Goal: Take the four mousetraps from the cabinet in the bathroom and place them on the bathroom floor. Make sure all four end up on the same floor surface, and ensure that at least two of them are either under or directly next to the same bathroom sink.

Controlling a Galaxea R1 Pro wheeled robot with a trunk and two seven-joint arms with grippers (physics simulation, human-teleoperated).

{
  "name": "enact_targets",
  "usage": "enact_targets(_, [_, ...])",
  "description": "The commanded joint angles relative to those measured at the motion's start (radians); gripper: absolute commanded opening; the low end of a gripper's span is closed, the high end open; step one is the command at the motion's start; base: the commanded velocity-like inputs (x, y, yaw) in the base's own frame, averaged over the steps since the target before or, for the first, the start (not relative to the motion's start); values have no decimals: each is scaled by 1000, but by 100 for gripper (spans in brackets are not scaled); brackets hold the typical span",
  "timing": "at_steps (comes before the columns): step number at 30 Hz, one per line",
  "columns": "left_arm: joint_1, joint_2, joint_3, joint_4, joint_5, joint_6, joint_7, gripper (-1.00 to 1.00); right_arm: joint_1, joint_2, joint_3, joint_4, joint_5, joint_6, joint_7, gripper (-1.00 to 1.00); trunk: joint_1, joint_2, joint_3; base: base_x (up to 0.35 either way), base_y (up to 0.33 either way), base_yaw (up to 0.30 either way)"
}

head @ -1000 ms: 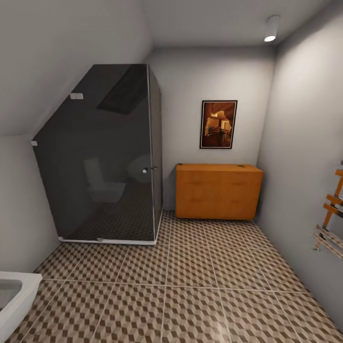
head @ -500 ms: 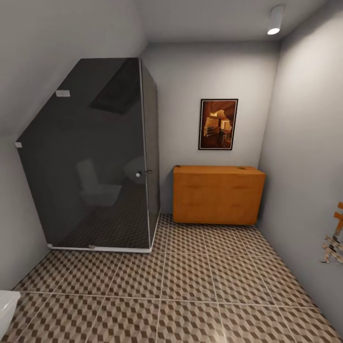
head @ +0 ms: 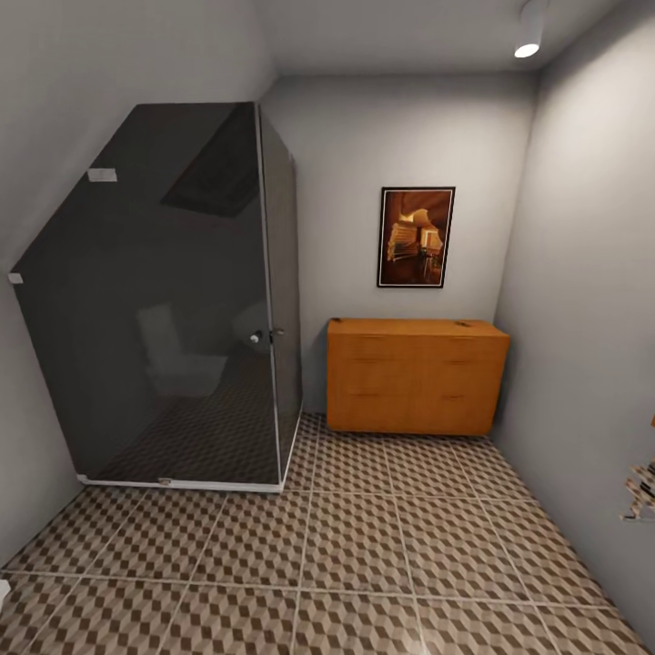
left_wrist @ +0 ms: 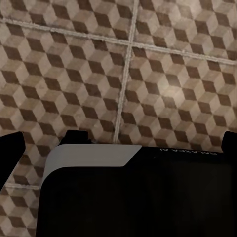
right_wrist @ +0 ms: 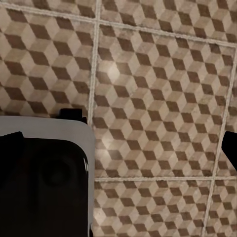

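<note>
Two small dark objects, too small to identify, lie on the flat top of the cabinet (head: pixel 414 375), one near its left end and one toward its right end. This orange-brown chest of drawers stands against the far wall, right of centre in the head view, its drawers all closed. A dark-framed picture (head: pixel 416 237) hangs on the wall above it. Just to the cabinet's left, a tall shower enclosure (head: pixel 168 318) of dark glass fills the far left corner under the sloped ceiling. The bathroom floor (head: pixel 364 555), tiled in a brown, beige and cream cube pattern with pale grout lines, runs from the cabinet toward the robot. A ceiling spotlight (head: pixel 528 36) glows at the far right. A blurred piece of a wall rack (head: pixel 642 487) shows at the right edge. Both wrist views look down on the cube tiles over a dark part of the robot; both claws are spread open.
</note>
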Motion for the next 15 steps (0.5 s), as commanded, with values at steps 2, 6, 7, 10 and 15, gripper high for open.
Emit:
enact_targets(2, [-1,-1,-8,1,9,-4,1,100,-1,0,8,3,0,-4,-3,100,0,-1,-1,34,-11,0])
enact_targets(6, [-1,-1,-7,1,9,-4,1,100,-1,0,8,3,0,-4,-3,100,0,-1,-1,22,-7,0])
enact_targets(7, [-1,-1,-7,2,9,-4,1,100,-1,0,8,3,0,-4,-3,100,0,-1,-1,12,-4,0])
enact_targets(10, [-1,-1,-7,2,9,-4,0,100,-1,0,8,3,0,-4,-3,100,0,-1,-1,13,-10,0])
enact_targets(15, [-1,1,-7,1,9,-3,0,100,-1,0,8,3,0,-4,-3,100,0,-1,-1,70,-111,0])
